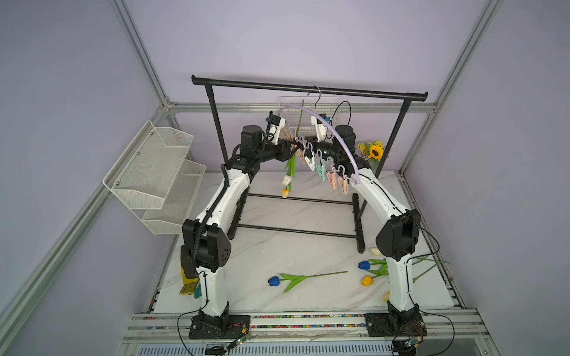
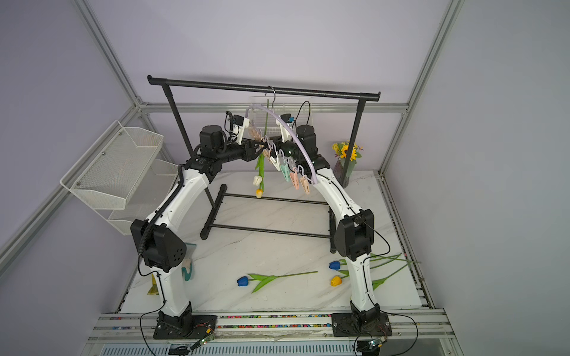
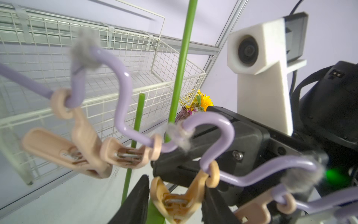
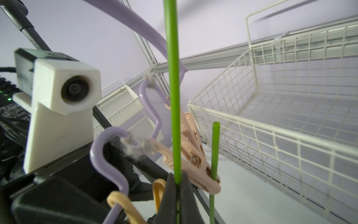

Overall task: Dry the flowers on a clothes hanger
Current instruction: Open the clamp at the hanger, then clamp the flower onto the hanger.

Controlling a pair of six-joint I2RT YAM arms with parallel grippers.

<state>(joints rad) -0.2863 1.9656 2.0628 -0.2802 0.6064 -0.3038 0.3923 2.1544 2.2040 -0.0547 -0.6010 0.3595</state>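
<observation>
Marble tabletop fills the cell floor, with the black garment rack standing toward its back edge. From the rack's bar hangs the lilac clothes hanger, and both my arms reach up to its row of pins. My right gripper is clenched on an upright tulip stem. My left gripper straddles a peach clothespin; whether it squeezes, I cannot tell. A shorter stem looks clipped in the next peach pin. One blue tulip lies near the front edge, more tulips toward the front right corner
</observation>
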